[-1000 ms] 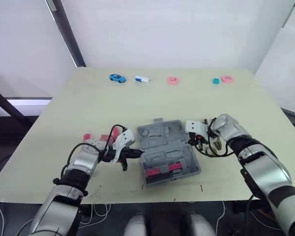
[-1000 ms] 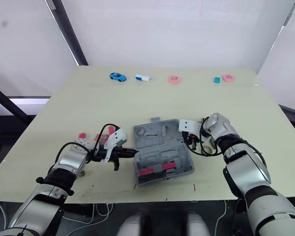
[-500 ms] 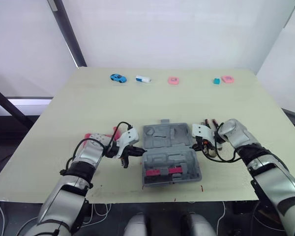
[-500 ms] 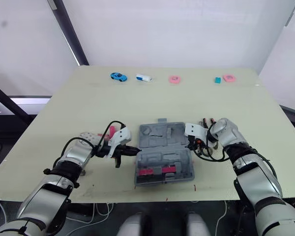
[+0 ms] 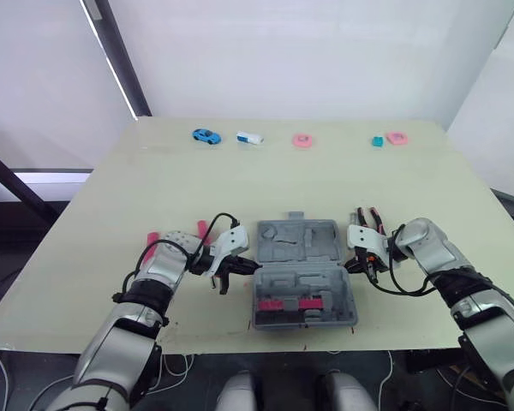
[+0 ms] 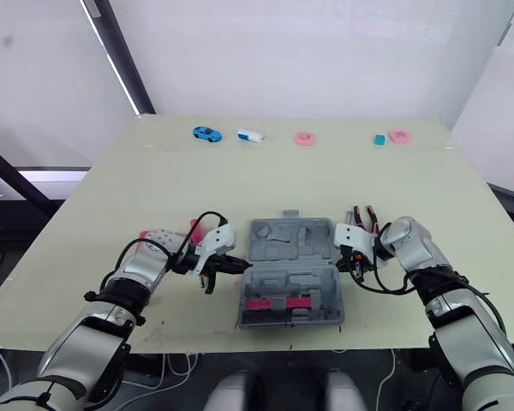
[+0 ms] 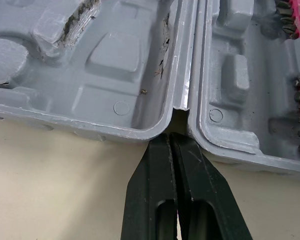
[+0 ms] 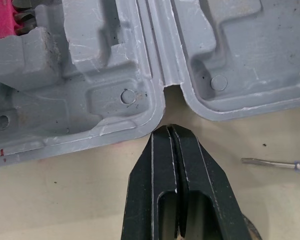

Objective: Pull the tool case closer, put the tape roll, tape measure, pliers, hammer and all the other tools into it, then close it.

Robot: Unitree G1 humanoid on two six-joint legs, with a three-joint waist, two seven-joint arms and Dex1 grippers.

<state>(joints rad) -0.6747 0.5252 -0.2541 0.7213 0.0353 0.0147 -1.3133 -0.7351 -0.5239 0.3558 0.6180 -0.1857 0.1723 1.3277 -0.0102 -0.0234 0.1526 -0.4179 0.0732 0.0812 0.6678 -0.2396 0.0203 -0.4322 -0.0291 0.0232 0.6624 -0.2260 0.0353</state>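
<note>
Bright, even light leaves only soft shadows beside the tool case (image 5: 301, 272).

Head eyes overlook the table (image 5: 240, 188); wrist cameras closely face tool case (image 7: 110, 60).

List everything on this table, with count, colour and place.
table: one, pale yellow-green, under everything
tool case: one, grey, open flat, near middle
pink inserts: two, in the case's near half
pliers: one, red handles, right of the case
pink-handled tools: at least two, left of the case, partly hidden
screwdriver: one, metal shaft, by the right gripper
toy car: one, blue, far edge
white-and-blue item: one, beside the car
pink rings: two, far edge
teal block: one, far edge
left gripper: black, shut, at the case's hinge notch
right gripper: black, shut, just short of the opposite notch
</note>
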